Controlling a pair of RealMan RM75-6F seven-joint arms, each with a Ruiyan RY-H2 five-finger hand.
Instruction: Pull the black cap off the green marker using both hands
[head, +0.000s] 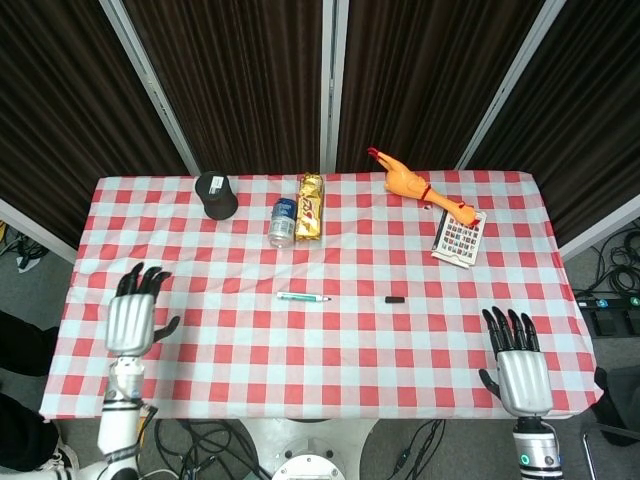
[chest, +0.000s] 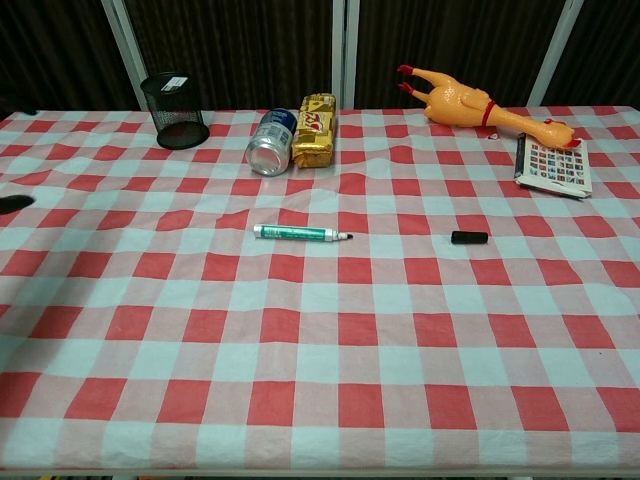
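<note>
Dark curtains hang behind the table (head: 560, 300) with its red-and-white checked cloth. Near the middle lies the marker (chest: 300, 234), flat on its side, bare tip pointing right. Well to its right, apart from it, lies the cap (chest: 468, 237), so I judge the pulling done.

My left hand (head: 132, 318) hovers at the near left edge, fingers spread, gripping nothing. My right hand (head: 520, 368) sits at the near right edge, likewise splayed and empty. Only my left fingertips show in the chest view, and both hands are well apart from marker and cap.

Along the far side stand a mesh cup (chest: 175, 96), a bottle (chest: 268, 143) lying down, a gold packet (chest: 315, 130) touching it, a rubber chicken (chest: 480, 106) and a card of coloured squares (chest: 552, 163) at the far right.

Risks from here, as I judge them: the marker is round and could roll if the cloth is tugged or a forearm sweeps across it. Its exposed tip could mark the cloth. The cap is small and dark; a careless pass of my right hand could flick it off the near edge. If I reach in again, the bottle well beyond the marker might be nudged and roll.
</note>
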